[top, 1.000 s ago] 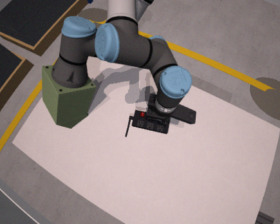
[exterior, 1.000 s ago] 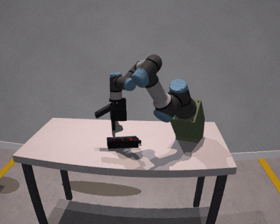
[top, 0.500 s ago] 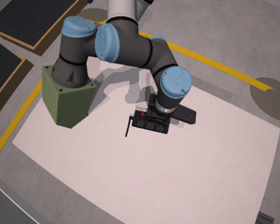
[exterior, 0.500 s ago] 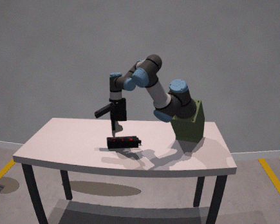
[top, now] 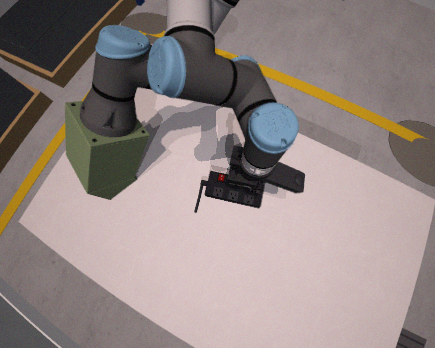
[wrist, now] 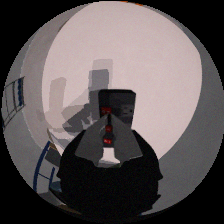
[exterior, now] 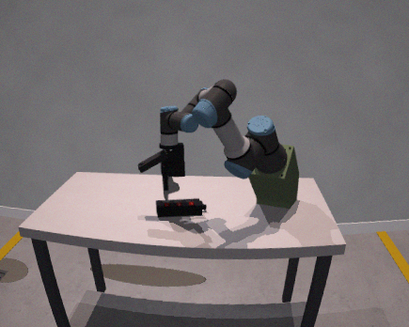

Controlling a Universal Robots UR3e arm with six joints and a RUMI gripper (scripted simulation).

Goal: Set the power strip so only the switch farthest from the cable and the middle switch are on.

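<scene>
Black power strip (top: 227, 195) (exterior: 180, 210) (wrist: 118, 95) with red switches, upright; fingers (exterior: 165, 194) closed, empty (above it); switch-setting seemingly underway, next a precise press.

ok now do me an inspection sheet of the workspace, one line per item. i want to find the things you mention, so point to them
surface: pale table top (top: 305, 260) (exterior: 108, 188) (wrist: 165, 65), shadows across it, no damage made out
job's things: power strip (top: 231, 196) (exterior: 180, 210) (wrist: 119, 94) on the table top, sockets and red switches facing up; which switches are on cannot be told
clutter: nothing seen on the table top
grippers: tool (exterior: 165, 197) (wrist: 109, 114) shut, nothing held, pointing down over the strip
cables: short black cable (top: 199, 198) at one end of the strip
surroundings: green pedestal (top: 77, 155) (exterior: 293, 164) under the arm, yellow floor lines (top: 330, 100) (exterior: 400, 263), grey wall (exterior: 80, 70)
</scene>
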